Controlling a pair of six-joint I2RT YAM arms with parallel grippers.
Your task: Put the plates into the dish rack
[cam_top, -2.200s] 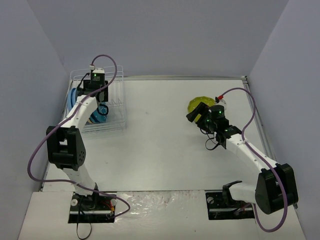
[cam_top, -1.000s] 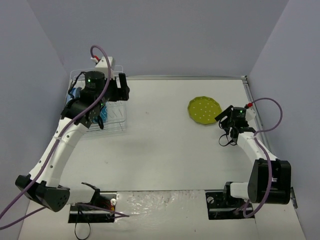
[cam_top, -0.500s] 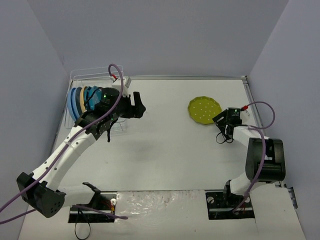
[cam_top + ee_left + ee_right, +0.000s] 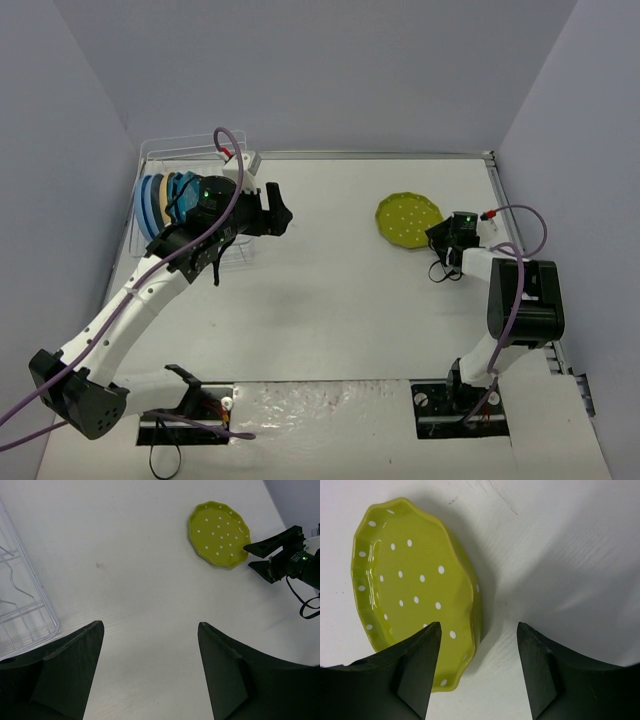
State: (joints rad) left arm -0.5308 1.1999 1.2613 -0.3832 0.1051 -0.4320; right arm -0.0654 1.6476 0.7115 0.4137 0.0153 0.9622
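Right gripper (image 4: 479, 630): jaws apart, nothing clamped. Lime plate (image 4: 415, 580) rim sits between them; one finger covers its near edge, contact unclear.
Left gripper (image 4: 150, 626): spread wide, empty.
Dish rack (image 4: 30, 612) at its left, cut off by the frame. Racked plates (image 4: 165, 195) partly behind left arm (image 4: 150, 290).

Lime dotted plate (image 4: 219, 534) flat on table (image 4: 125, 555); dish rack (image 4: 36, 582) at left.

Holds the left arm (image 4: 130, 300) stretched from its base at 7 o'clock up toward 11 o'clock, with the left gripper (image 4: 280, 215) pointing to 3 o'clock, jaws wide apart. Keeps the right arm (image 4: 520, 300) folded tight at 4 o'clock, with the right gripper (image 4: 436, 233) low at 3 o'clock, aimed toward 9 o'clock, jaws parted.
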